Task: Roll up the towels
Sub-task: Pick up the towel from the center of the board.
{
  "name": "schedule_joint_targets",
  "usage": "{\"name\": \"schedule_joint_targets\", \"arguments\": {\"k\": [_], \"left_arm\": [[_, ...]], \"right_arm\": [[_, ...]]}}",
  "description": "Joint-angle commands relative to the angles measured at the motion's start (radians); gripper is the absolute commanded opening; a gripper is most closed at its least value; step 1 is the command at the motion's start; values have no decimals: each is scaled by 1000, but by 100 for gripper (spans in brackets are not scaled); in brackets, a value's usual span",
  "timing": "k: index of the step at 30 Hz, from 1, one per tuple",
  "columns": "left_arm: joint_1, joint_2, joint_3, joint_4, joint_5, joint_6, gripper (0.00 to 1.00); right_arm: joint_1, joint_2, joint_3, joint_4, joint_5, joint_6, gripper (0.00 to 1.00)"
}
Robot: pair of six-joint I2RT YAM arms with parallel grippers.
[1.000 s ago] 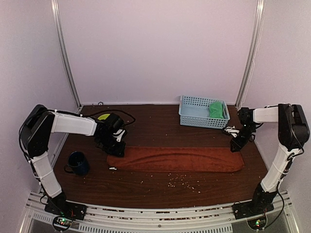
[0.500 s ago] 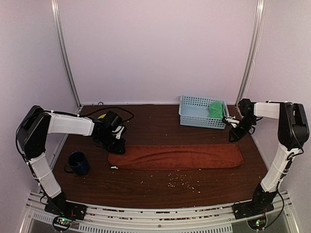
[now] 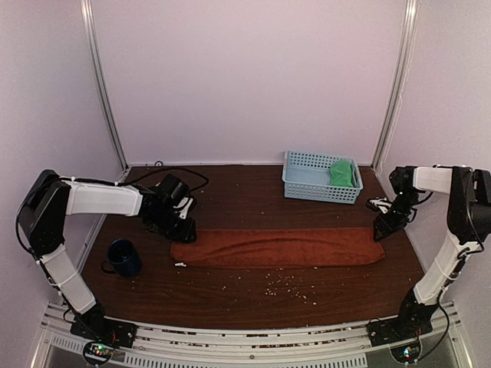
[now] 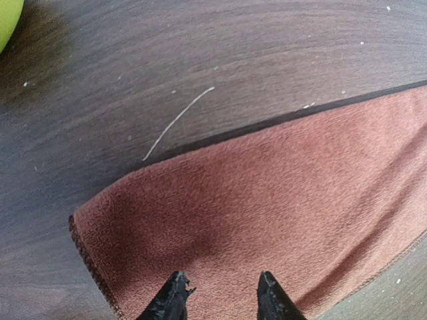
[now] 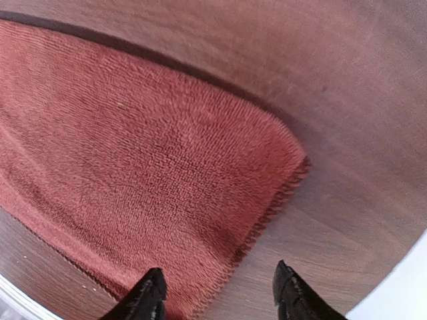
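The red towel (image 3: 278, 247) lies flat as a long strip across the middle of the table (image 3: 230, 295), one end toward each arm. The green towel (image 3: 342, 173) sits bunched in the right end of the basket (image 3: 307, 186) behind it. Treat both towels as light, soft and limp: the pile looks grippy rather than slippery, nothing is fragile, and the cloth will probably sag, crease or drag on the wood rather than hold a shape. The strip's stitched end edge and its corners look like the best places to take hold, pinching through the full thickness so the layers turn over together. The left gripper (image 4: 220, 297) hangs over the strip's left corner with its fingers (image 4: 170, 300) moderately spread; only towel shows in the gap and nothing is pinched. The right gripper (image 5: 220, 293) hangs at the strip's right end with its fingers (image 5: 150, 297) spread wider, straddling the hemmed end edge, one tip over cloth and the other over bare wood. It holds nothing. Whether any tip touches the cloth cannot be told.
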State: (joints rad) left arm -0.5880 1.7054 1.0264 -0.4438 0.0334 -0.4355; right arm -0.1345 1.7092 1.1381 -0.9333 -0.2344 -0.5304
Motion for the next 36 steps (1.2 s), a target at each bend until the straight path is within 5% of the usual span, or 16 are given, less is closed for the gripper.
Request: {"name": "schedule_joint_targets", "arguments": {"k": [1,10,21,36], "left_arm": [[14,-12,-30,1,-35,16,39],[38,-30,-72,14,-46,7,40],[55,-39,-72,14,-56,4,40],[61,-15,-96,31,-29,20,41]], "right_arm": [[-4,53,-18,-11,-7,29,54],[-2,134,-35,36,-52,50,42],[-21,165,-53,124,-34,72,1],[-160,83,148,-21,-88,30,0]]}}
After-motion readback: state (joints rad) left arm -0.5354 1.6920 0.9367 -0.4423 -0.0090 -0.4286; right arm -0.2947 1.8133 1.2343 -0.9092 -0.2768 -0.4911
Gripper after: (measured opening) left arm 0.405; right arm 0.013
